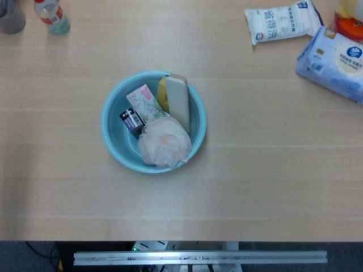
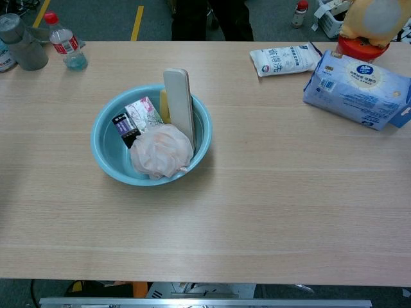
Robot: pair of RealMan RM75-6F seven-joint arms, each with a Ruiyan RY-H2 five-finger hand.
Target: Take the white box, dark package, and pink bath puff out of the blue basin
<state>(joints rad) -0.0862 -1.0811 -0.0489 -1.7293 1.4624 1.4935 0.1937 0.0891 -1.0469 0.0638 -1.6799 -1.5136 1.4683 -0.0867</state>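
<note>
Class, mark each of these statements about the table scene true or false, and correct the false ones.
1. The pink bath puff lies inside the blue basin. True.
2. The white box lies flat on the table beside the basin. False: it stands on edge inside the basin, leaning on the rim.
3. A robot hand is gripping the dark package. False: no hand shows in either view.
4. A plastic bottle with a red cap stands on the table outside the basin. True.
5. The basin holds only the puff. False: the box, dark package and a floral package are in it too.
</note>
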